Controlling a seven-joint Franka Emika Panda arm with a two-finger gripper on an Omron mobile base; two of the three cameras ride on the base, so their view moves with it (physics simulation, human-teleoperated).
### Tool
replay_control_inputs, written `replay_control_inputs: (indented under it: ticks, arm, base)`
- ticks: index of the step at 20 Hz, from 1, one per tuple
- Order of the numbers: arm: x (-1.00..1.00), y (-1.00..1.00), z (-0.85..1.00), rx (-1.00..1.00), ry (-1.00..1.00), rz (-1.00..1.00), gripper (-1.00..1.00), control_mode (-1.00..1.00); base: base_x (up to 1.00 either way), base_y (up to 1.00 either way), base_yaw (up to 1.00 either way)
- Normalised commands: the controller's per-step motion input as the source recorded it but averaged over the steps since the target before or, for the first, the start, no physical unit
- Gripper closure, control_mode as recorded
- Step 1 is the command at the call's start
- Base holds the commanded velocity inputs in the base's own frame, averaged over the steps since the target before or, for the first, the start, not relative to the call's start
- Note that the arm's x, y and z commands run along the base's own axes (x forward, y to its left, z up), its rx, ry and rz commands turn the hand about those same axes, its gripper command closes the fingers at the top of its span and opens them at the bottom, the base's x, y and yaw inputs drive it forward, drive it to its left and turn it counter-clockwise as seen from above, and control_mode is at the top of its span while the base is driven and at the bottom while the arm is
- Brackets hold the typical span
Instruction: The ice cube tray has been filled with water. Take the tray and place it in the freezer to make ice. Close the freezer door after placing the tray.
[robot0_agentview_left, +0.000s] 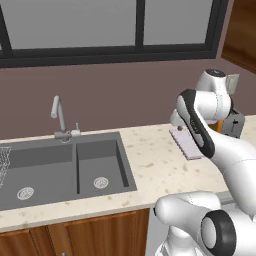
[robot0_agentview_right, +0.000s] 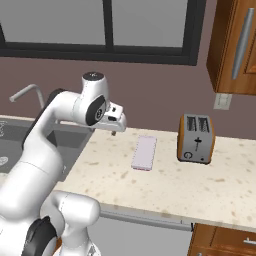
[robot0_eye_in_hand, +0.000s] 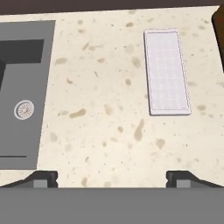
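Since the ice cube tray lies flat on the bench with nothing touching it, the job has hardly begun. From the hand's own camera, the tray sits up at about 1 o'clock, with its long side running away from the hand. In the right base view the tray rests between the sink at 9 o'clock and the orange-and-grey toaster at 3 o'clock. It is near the toaster but not touching it.

The hand hangs in the air above the bench, off to the sink side of the tray. Its two fingers stand wide apart and hold nothing. One dark tip shows at 7 o'clock in the hand's camera and the other at 5 o'clock, with bare bench between them — so the tray is not yet lined up in the gap.

Nothing looks done so far. What is left, as I judge it: move the hand over the tray, come down, and pinch it across its narrow side. It should be lifted level — it has water in it, and a tilt could spill some. Then the tray must go to the freezer, the door must be opened if it is shut, the tray set inside, and the door pushed closed. I cannot tell where the freezer stands or how its door is.
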Motion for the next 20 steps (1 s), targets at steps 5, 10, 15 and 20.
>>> replay_control_inputs:
  ticks: [5, 10, 15, 20]
  arm:
    - [0.00, -0.17, -0.02, -0.04, 0.00, 0.00, -1.00, -1.00]
    - [0.30, -0.50, -0.35, -0.23, 0.00, -0.08, -1.00, -1.00]
    - [0.68, -0.34, -0.49, -0.21, 0.04, 0.00, -1.00, -1.00]
    - [0.40, -0.06, -0.41, -0.13, -0.04, 0.00, -1.00, -1.00]
  base:
    - [0.00, 0.00, 0.00]
    - [0.00, 0.00, 0.00]
    - [0.00, 0.00, 0.00]
    - [0.00, 0.00, 0.00]
